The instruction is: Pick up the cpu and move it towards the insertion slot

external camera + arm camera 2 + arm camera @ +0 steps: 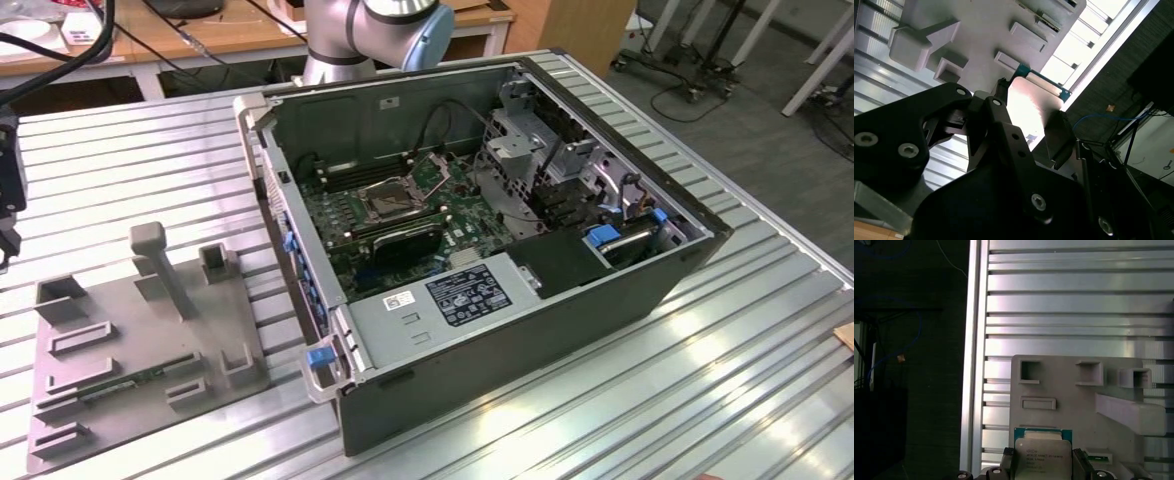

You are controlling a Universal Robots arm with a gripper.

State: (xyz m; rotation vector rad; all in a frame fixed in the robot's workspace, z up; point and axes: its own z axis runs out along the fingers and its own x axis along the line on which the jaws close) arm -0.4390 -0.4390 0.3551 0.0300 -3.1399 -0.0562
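Plainly, the claw (1043, 462) has the cpu (1043, 452) in its grip. In the first wrist view its two dark fingers (1080, 467) press against opposite edges of the small square chip. The chip's silvery-grey top faces the camera, and a teal-green rim shows along the edge farthest from the claw's body. In the second wrist view the claw (1029, 107) is seen from its other side. There the cpu (1026, 100) sits between the fingers (1056, 132) as a bright flat plate, with the same teal edge at its outer end. The chip looks to be held clear of what lies below it, though the gap itself cannot be judged.

Directly beneath the claw is the grey plastic tray (1064, 400), its raised blocks and small rectangular pockets spreading away from the fingertips. The tray lies on the ribbed metal surface (1079, 305), which runs on beyond the claw.

In the exterior view the tray (120, 350) rests on the surface (160, 150) with a thin green memory stick (134, 378) lying in it. The insertion slot (387, 200) is well apart from the claw, off to the exterior view's right of the tray. It sits on the green motherboard (461, 215) inside the open computer case (534, 340), a shiny frame around a dark centre. The arm (367, 30) rises behind the case.
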